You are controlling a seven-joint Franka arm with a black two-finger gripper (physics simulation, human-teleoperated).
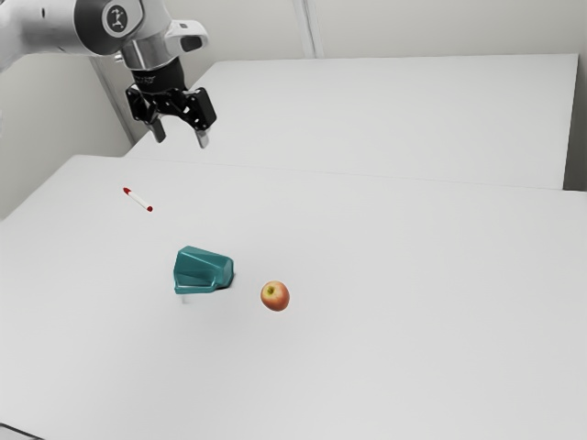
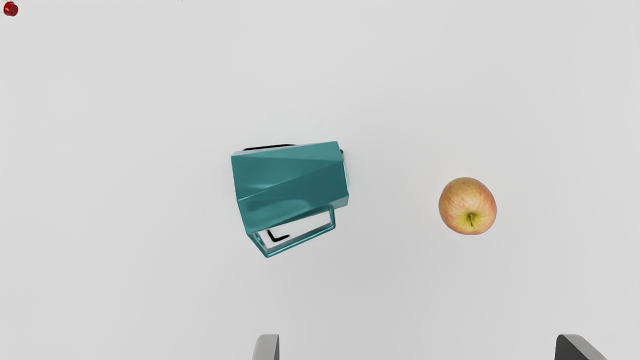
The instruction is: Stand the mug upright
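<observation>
The mug [image 1: 199,268] is blue-green, and it lies on its side on the white table [image 1: 385,367]. It sits toward the exterior view's left. Its wide end points to the exterior view's left, and its thin end points to the exterior view's right. It has flat sides that meet in straight edges. In the wrist view, its handle [image 2: 301,242] is on the side by the gripper's fingers.

The gripper [image 1: 181,139] is black and hangs high up over the far part of the table, at the exterior view's left. Its arm [image 1: 55,29] comes in from the exterior view's left too. The two fingers [image 2: 267,347] are wide apart. They point down, and they are well apart from the mug.

The apple [image 1: 275,296] is red and yellow. It sits on the table to the exterior view's right of the mug, and a little nearer. The mug's thin end faces it. The two do not touch, and some white table is between them. The apple's little stem is on the side by the fingers in the wrist view.

The marker [image 1: 138,199] is white with red ends. It lies on the table, farther away than the mug and more to the exterior view's left. In the wrist view, one red end is far out past the mug.
</observation>
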